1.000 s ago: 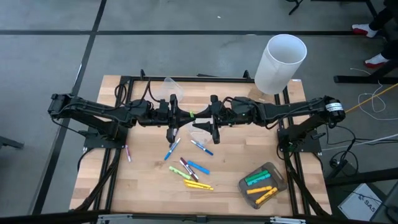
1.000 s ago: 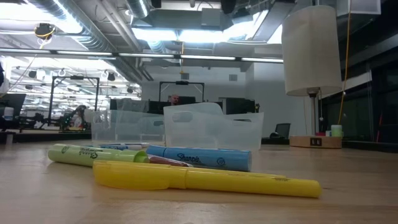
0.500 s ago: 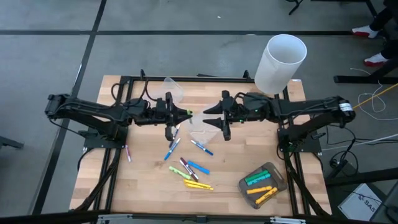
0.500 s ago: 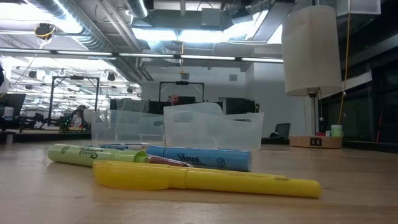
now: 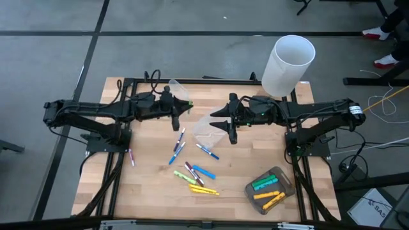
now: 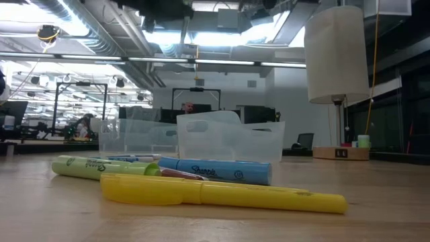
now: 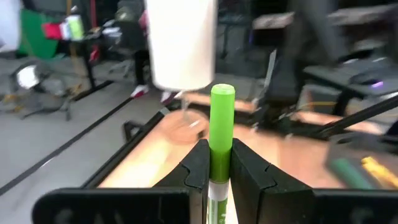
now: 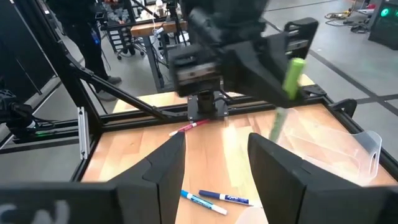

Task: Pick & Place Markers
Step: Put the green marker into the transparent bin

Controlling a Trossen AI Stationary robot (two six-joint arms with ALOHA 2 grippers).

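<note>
The left gripper (image 5: 181, 107), clamped on a green marker (image 7: 220, 134), has pulled back toward the far tub (image 5: 177, 88). The right gripper (image 8: 211, 163) hovers open and empty near the middle tub (image 5: 206, 128); a drop looks next.

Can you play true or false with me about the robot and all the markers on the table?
1. The left hand is shut on a green marker. True.
2. The right hand holds a blue marker. False: it is open and empty.
3. A grey tray holds green and yellow markers. True.
4. The white cylinder lies tipped over on the table. False: it stands upright at the far right corner.
</note>
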